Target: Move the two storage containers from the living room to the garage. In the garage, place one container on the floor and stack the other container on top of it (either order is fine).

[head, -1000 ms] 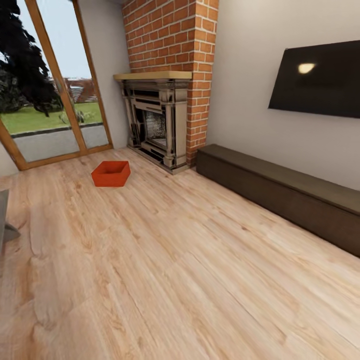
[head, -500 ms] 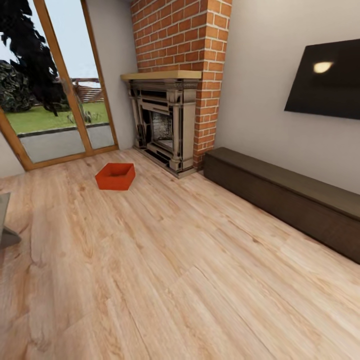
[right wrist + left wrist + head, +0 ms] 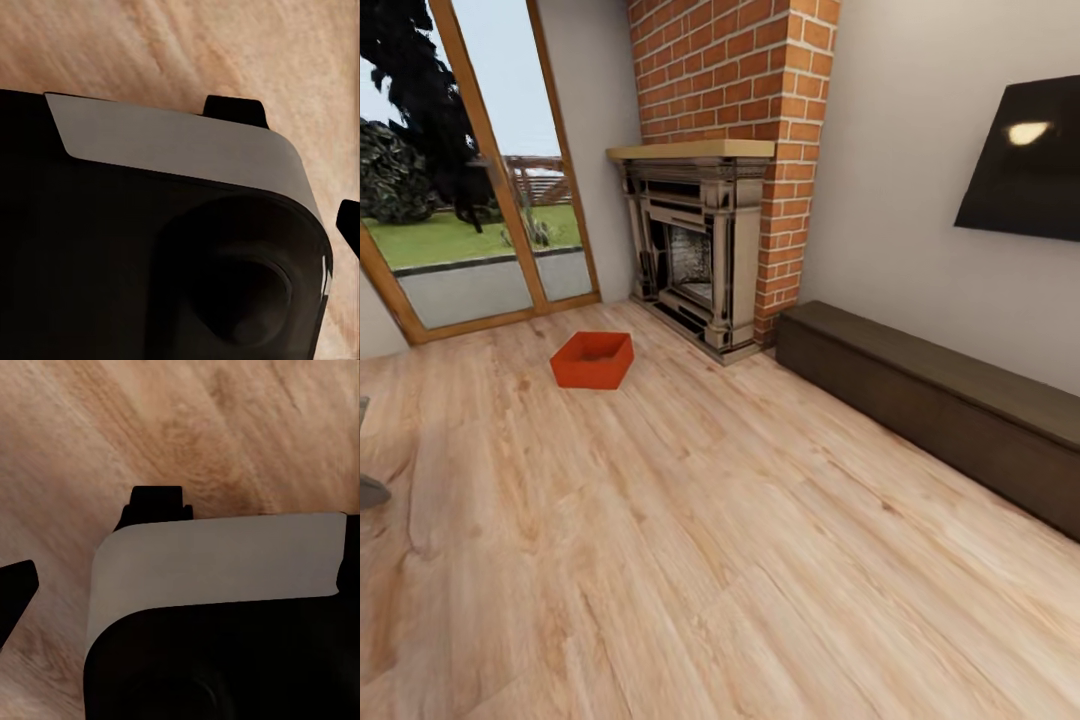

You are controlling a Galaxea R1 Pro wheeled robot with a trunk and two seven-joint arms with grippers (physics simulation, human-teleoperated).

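Observation:
One orange-red storage container [image 3: 592, 360] sits open-topped on the light wood-plank flooring of the living room, in front of the glass doors and a short way from the brick fireplace [image 3: 705, 250]. It stands far ahead of me, with nothing touching it. In the left wrist view a dark fingertip [image 3: 15, 594] pokes in at the frame edge over the wood planks. The right wrist view has a matching dark fingertip [image 3: 349, 222]. Neither view lets me judge how the jaws stand. The garage is out of view.
A long low dark-brown cabinet [image 3: 940, 400] runs along the right wall under a black TV [image 3: 1025, 165]. Glass doors [image 3: 470, 200] with wooden frames lie at the far left. A grey furniture corner [image 3: 368, 488] juts in at the left edge. My grey-and-black body [image 3: 225, 607] shows in both wrist views.
The whole head view has shifted: fireplace, cabinet and TV slid right and grew slightly, so the camera has moved. The container lies where it was on the planks.

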